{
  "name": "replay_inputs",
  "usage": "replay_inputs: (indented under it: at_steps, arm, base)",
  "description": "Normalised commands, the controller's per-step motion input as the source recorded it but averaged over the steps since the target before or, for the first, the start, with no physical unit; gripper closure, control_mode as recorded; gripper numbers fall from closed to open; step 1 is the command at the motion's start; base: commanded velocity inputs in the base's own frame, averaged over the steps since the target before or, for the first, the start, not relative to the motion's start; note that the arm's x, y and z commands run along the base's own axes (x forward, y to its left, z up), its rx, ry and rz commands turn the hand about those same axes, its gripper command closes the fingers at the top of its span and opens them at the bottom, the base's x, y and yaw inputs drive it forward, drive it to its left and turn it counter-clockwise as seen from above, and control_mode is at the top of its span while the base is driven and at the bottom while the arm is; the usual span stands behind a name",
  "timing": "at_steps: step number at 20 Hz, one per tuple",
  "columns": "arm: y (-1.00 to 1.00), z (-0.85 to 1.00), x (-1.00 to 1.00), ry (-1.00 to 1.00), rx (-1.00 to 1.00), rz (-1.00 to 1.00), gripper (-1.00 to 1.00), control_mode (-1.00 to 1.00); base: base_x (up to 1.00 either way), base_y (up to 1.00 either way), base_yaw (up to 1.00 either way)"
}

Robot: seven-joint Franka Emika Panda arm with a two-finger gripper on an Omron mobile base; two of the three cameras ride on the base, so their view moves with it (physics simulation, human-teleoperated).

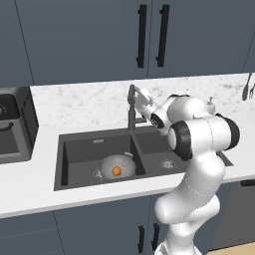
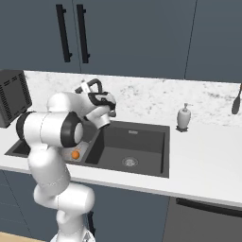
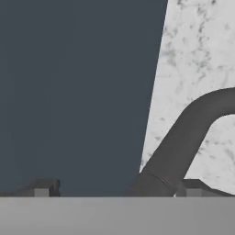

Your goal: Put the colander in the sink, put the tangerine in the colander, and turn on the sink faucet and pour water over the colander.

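The colander (image 1: 118, 166) sits in the left basin of the sink (image 1: 74, 149) holding the tangerine (image 1: 116, 171). The gripper (image 3: 117, 189), jaws wide open, straddles the faucet (image 3: 183, 142), which arcs toward two o'clock; rigid, slick metal, so nudge its side lever.

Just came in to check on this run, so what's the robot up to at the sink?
The colander already sits in the left basin of the sink, with the tangerine inside it. The arm has its open hand up at the sink faucet, the curved spout between its fingers, holding nothing. No water can be seen running, so turning on the faucet looks like what is left.
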Motion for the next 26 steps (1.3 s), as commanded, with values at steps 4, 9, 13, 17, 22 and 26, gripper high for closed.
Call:
replay_inputs:
  at_steps: [4, 9, 13, 17, 22, 26]
  arm:
    - [0.03, 0.0, -0.47, 0.02, 0.0, -0.06, -1.0, -1.0]
    - [0.44, 0.0, -0.1, 0.01, -0.06, -0.12, -1.0, -1.0]
    - [0.26, 0.13, -0.6, 0.0, -0.05, -0.13, -1.0, -1.0]
    - [-0.23, 0.42, -1.0, 0.0, -0.01, -0.13, -1.0, -1.0]
    - [-0.39, 0.63, -1.0, 0.05, -0.05, -0.16, -1.0, -1.0]
    - [-0.64, 0.86, -0.98, 0.26, -0.13, -0.18, -1.0, -1.0]
  base:
    - [0.0, 0.0, 0.0]
    - [0.0, 0.0, 0.0]
    - [0.0, 0.0, 0.0]
    - [0.0, 0.0, 0.0]
    - [0.0, 0.0, 0.0]
    - [0.0, 0.0, 0.0]
